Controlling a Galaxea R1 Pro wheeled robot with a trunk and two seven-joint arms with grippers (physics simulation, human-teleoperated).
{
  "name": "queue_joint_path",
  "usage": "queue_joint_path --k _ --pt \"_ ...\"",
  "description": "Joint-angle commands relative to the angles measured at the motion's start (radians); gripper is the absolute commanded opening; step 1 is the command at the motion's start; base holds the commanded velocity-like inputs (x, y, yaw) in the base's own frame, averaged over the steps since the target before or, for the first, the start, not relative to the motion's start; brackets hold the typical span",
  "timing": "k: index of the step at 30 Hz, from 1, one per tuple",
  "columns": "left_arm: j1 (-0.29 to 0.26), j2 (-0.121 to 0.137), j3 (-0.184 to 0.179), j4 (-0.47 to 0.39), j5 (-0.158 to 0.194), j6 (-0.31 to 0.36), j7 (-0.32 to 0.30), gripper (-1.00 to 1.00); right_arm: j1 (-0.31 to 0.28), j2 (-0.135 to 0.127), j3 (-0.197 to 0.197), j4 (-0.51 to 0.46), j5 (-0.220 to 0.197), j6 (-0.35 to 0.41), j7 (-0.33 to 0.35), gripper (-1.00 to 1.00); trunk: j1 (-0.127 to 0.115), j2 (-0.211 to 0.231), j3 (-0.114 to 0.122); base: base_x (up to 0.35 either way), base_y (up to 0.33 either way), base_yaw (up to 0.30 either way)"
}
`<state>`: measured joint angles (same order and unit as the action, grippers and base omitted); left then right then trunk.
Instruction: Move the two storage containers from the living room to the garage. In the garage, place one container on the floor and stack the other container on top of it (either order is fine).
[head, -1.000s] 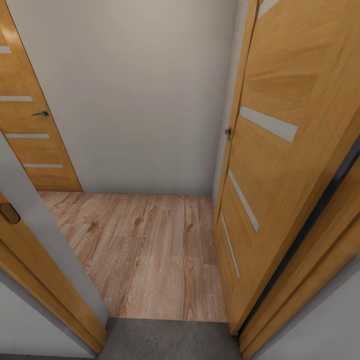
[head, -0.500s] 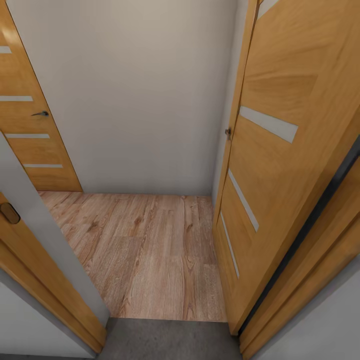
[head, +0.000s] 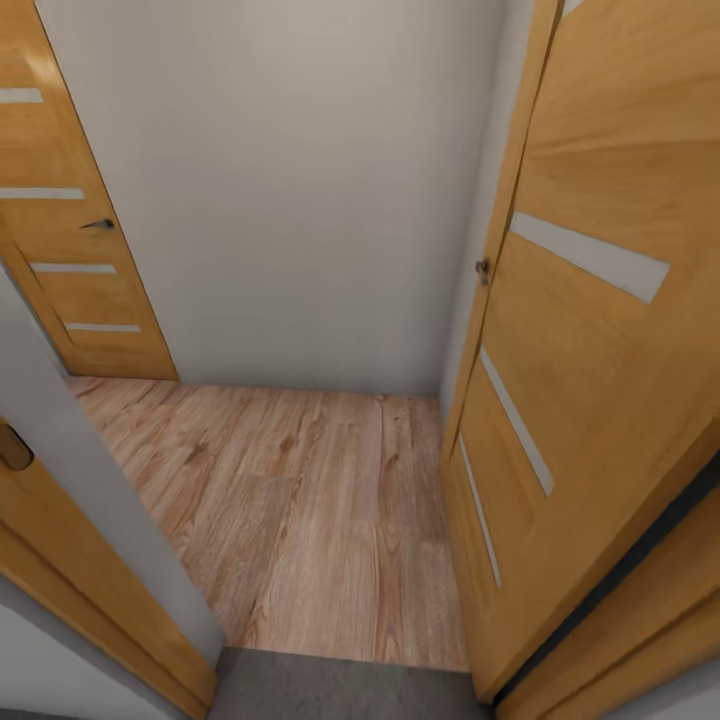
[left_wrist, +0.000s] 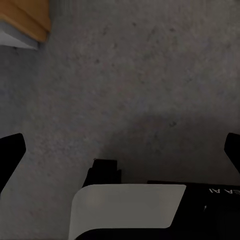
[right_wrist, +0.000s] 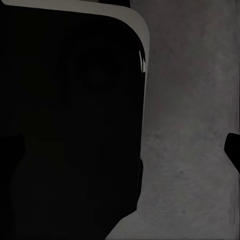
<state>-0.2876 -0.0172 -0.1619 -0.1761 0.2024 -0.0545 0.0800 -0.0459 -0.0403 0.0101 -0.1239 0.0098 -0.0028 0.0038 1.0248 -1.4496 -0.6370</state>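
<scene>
We're at a doorway, looking from the dark grey concrete floor (head: 340, 690) onto light wood plank flooring (head: 290, 500) of a small hall; pale wall (head: 300, 190) at the far end; open wooden door (head: 590, 370) with frosted strips swung in on the right; closed matching door (head: 70, 250) far left; door frame (head: 90, 600) near left; left gripper (left_wrist: 120, 150) hangs over the concrete, fingertips (left_wrist: 10, 150) spread wide, nothing between them; right gripper (right_wrist: 125, 145) also over concrete, one fingertip (right_wrist: 232, 150) at the frame edge, the other side lost in black bodywork, so we cannot tell its state; we can't place the storage containers from here
</scene>
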Motion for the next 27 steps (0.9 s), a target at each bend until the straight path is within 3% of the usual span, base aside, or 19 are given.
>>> queue_joint_path --k 1,27 --pt "-0.001 0.000 -0.009 0.001 0.009 -0.004 0.005 1.00 0.000 0.000 0.001 0.000 0.001 0.000 0.001 1.00 0.000 0.000 -0.002 0.090 0.000 0.153" --pt "-0.001 0.001 -0.010 0.000 0.009 -0.004 -0.002 1.00 0.000 0.000 0.002 -0.002 0.001 0.000 0.010 1.00 0.000 0.000 -0.004 0.123 -0.043 0.017"
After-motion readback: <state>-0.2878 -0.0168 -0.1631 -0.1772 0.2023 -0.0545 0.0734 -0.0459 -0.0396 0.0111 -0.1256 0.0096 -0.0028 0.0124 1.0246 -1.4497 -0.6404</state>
